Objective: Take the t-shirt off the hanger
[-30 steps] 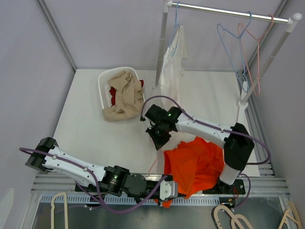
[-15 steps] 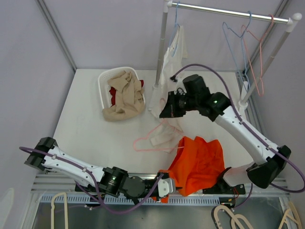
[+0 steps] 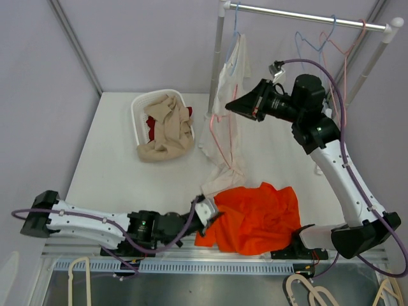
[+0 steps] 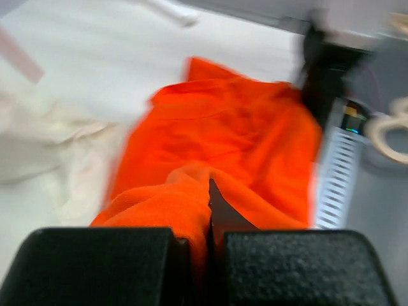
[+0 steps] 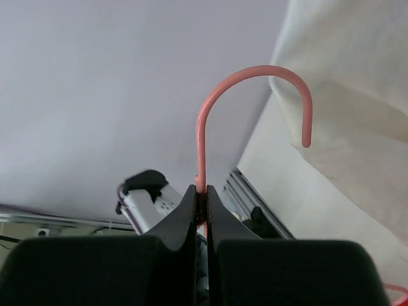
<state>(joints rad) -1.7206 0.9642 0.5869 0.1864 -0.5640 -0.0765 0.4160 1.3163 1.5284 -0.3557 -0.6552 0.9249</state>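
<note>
The orange t-shirt (image 3: pixel 255 217) lies crumpled on the table near the front, off the hanger. My left gripper (image 3: pixel 207 213) is shut on its left edge; in the left wrist view the orange t-shirt (image 4: pixel 223 127) is pinched between the shut gripper (image 4: pixel 209 237). My right gripper (image 3: pixel 234 105) is raised high by the rack and shut on the neck of a bare pink hanger (image 3: pixel 220 143), which dangles below it. In the right wrist view the pink hanger's hook (image 5: pixel 255 70) rises from the shut gripper (image 5: pixel 201 194).
A white garment (image 3: pixel 229 73) hangs on a blue hanger from the rack rail (image 3: pixel 306 16), its lower end reaching the table (image 3: pixel 218 182). Empty blue and pink hangers (image 3: pixel 331 48) hang at the right. A white basket (image 3: pixel 137 108) of clothes stands at the back left.
My right gripper has lifted the pink hanger from the table up towards the rack, free of the shirt. My left gripper has moved back above the table, still holding the orange t-shirt.
</note>
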